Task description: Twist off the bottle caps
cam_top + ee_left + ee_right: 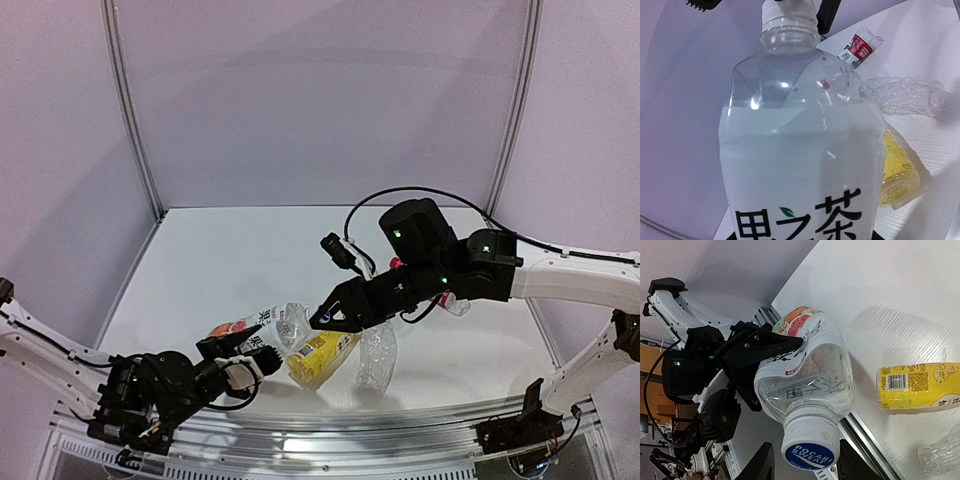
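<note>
- The blue-and-white cap (810,452) sits at the bottom centre of your right wrist view. It is still on the neck of the clear fruit-label bottle (805,375).
- Your right gripper (320,320) has a finger (760,465) on either side of that cap. The right-hand finger looks to be against the cap and a sliver of gap shows on the left, so you cannot tell whether the jaws have clamped it.
- Your left gripper (245,352) is clamped around the bottle's labelled body. It holds the bottle tilted at the lower left of the top view, over the near edge of the white table (230,260), neck pointing toward the right gripper.
- Just right of the held bottle, the yellow bottle (322,358) lies on its side on the table.
- Beside that, further right, lies the crumpled clear plain bottle (377,358).
- The red-label bottle (860,46) lies farther back, in the upper right of your left wrist view.
</note>
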{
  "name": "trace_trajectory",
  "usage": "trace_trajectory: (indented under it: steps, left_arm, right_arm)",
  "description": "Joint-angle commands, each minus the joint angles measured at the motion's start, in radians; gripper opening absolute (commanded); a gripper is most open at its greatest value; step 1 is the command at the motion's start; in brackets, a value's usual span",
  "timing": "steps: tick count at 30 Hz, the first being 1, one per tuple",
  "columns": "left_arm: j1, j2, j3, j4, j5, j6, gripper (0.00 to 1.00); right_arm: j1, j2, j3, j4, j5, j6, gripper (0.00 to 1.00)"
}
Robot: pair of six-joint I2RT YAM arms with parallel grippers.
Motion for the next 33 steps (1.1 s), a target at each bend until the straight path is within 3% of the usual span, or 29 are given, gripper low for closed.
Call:
trace_trajectory:
  steps: [1,5,12,18,21,28,33]
  left_arm:
    - [-0.008,-0.011,0.014,0.007,0.020,0.001,0.00]
    - [-0.011,-0.014,0.011,0.008,0.026,0.002,0.00]
    - [-0.011,-0.014,0.011,0.008,0.021,0.002,0.00]
    - [-0.011,-0.015,0.011,0.009,0.019,-0.002,0.00]
    - [-0.011,-0.025,0.008,0.004,0.030,-0.011,0.00]
    - [0.021,-0.088,0.008,-0.079,0.127,-0.088,0.00]
    - [0.069,-0.145,0.021,-0.188,0.277,-0.174,0.00]
  right_arm:
    - [-0.013,-0.013,0.021,0.012,-0.002,-0.015,0.42]
    - [-0.024,-0.002,0.021,0.024,-0.006,-0.017,0.41]
    - [-0.047,-0.010,0.023,0.021,-0.008,-0.032,0.22]
    - [-0.048,-0.018,0.009,0.007,-0.025,-0.071,0.12]
    - [-0.047,-0.058,0.000,-0.008,-0.031,-0.231,0.09]
    - [-0.047,-0.280,-0.151,0.033,0.161,-0.750,0.07]
    - [-0.047,-0.404,-0.283,0.155,0.025,-0.998,0.08]
